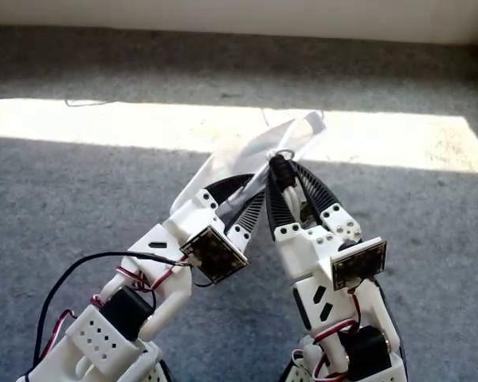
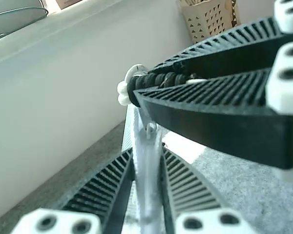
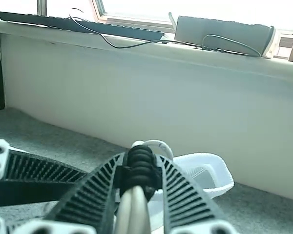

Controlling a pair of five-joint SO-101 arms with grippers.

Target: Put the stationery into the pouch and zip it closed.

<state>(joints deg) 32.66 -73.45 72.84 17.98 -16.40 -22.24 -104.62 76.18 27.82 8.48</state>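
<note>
A clear, whitish pouch [image 1: 259, 155] is held up off the grey mat by my left gripper. My left gripper [image 1: 248, 189] is shut on the pouch's edge [image 2: 147, 180], which runs as a thin clear strip between its black ribbed fingers [image 2: 105, 195]. My right gripper [image 1: 282, 173] is shut on a bundled white cable with a black wrap. The pouch [image 3: 205, 175] sticks out beyond the right fingertips. The two grippers sit side by side, nearly touching. I cannot tell what is inside the pouch.
Grey felt mat [image 1: 80, 199] lies all around, crossed by a bright sunlit band [image 1: 127, 123]. A white wall [image 3: 136, 83] bounds the far side. A woven basket [image 2: 210, 17] stands by the wall, and a keyboard [image 3: 88, 24] lies on the sill.
</note>
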